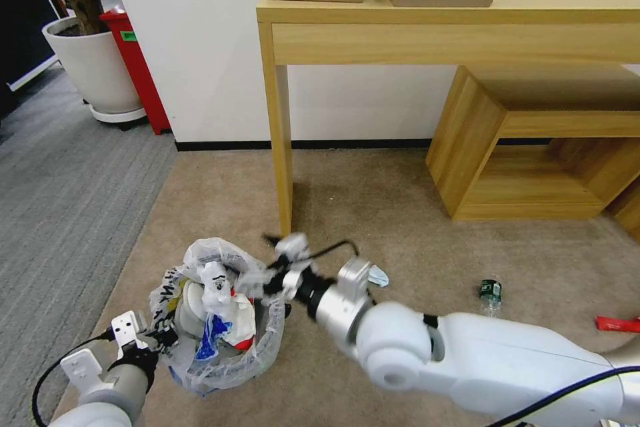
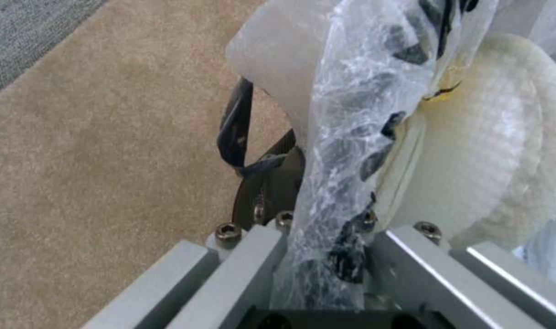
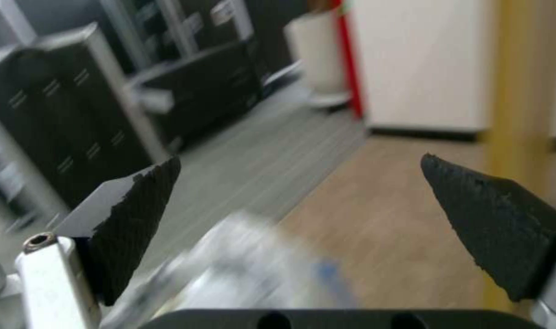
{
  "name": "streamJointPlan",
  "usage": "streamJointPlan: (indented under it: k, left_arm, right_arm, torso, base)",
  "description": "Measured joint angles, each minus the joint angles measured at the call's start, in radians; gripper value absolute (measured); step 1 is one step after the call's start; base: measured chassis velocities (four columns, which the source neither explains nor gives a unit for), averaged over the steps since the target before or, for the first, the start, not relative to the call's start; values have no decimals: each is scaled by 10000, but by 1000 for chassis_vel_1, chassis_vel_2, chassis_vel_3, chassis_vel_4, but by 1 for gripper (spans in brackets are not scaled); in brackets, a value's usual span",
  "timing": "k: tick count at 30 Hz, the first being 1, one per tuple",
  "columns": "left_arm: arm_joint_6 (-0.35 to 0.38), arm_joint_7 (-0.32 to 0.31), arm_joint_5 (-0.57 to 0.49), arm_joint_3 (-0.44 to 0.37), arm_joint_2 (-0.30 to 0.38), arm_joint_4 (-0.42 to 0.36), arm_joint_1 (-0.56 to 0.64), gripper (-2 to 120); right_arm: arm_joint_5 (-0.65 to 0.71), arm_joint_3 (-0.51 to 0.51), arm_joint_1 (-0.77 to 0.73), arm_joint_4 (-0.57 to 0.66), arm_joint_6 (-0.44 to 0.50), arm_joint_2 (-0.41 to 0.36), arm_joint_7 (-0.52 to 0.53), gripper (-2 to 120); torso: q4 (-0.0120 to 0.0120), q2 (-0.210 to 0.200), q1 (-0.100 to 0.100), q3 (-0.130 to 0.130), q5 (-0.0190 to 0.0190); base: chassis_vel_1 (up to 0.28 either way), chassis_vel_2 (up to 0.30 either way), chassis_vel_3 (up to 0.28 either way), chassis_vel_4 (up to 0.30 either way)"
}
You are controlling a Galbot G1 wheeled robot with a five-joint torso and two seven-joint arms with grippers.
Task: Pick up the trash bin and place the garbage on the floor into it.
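Entry, floor litter run. I log the trash bin at the near left of the tan carpet, held at its rim by my left gripper, which is clenched on the crinkled liner; the left wrist view shows the bag pinched between the jaws. Contents: a white slipper, crumpled paper, a blue-and-white carton, something red.

My right gripper hangs over the bin's far rim, just above the mouth, fingers spread wide with nothing between them. I judge it released.

Outstanding garbage, all on the right arm's side of the carpet:
- green-labelled bottle, well apart from the bin, toward the low wooden shelf unit;
- red wrapper at the carpet's right edge, long axis running left to right;
- a pale scrap just behind the right wrist.

Governing relation, as I judge it: every remaining item lies to the right of the bin, so the right arm is the nearer one, the bottle first.
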Motion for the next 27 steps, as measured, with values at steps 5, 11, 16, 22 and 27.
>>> streamJointPlan:
  k: [5,11,16,22,27]
  left_arm:
    - [14,4,-4,-86,81,-67,22,0]
    - [23,15,-14,-96,125,-84,-42,0]
    - [52,24,-9,-38,162,-2,-179,0]
    - [124,68,77,43,140,79,-220,0]
    - [125,118,144,44,172,99,-197,0]
  right_arm:
    - [-397,2190,-873,-610,-171,-76,392,100]
    - [-886,3852,-1897,-1096,-212,-221,459,100]
    - [-1581,5441,-3298,-1629,-429,-255,726,100]
    - [-2731,6883,-4891,-2083,-476,-107,971,100]
    - [-3470,7787,-5801,-2187,-574,139,1119,100]
  torso:
    - [1,0,0,0,1]
    - [0,0,0,0,0]
    - [-1,-1,0,0,1]
    - [-1,0,-1,0,2]
    - [0,0,0,0,0]
  base:
    - [0,0,0,0]
    - [0,0,0,0]
    - [0,0,0,0]
    - [0,0,0,0]
    - [0,0,0,0]
